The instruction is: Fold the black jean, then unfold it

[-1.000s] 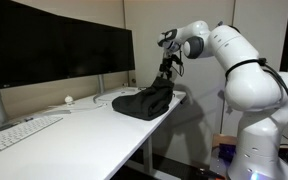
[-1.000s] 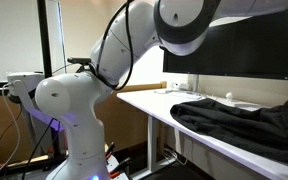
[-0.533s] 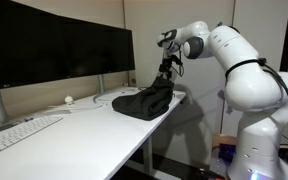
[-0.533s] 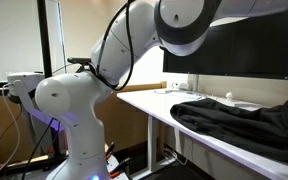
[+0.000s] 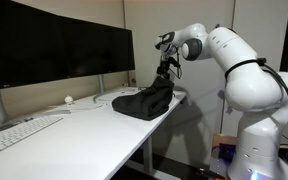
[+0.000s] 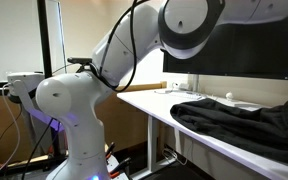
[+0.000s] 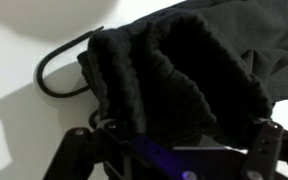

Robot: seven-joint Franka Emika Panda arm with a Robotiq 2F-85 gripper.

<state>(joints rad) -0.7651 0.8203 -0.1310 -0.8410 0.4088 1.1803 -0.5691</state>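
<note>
The black jean [image 5: 144, 101], a soft, limp, weighty bundle at the end of the surface [image 5: 84, 135], is probably best pinched at a thick hem, and the gripper [image 5: 165, 72] straddles its raised fold, though it is not clamped.

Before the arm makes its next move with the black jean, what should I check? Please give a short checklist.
1. Grip: the black jean rises in a peak to the gripper; whether it is closed: no, it is open.
2. Jean resting on the desk: ok.
3. Black cable loops right beside the cloth, possibly caught: cannot tell.
4. Keyboard apart from the jean: ok.
5. Monitors apart from the gripper: ok.
</note>
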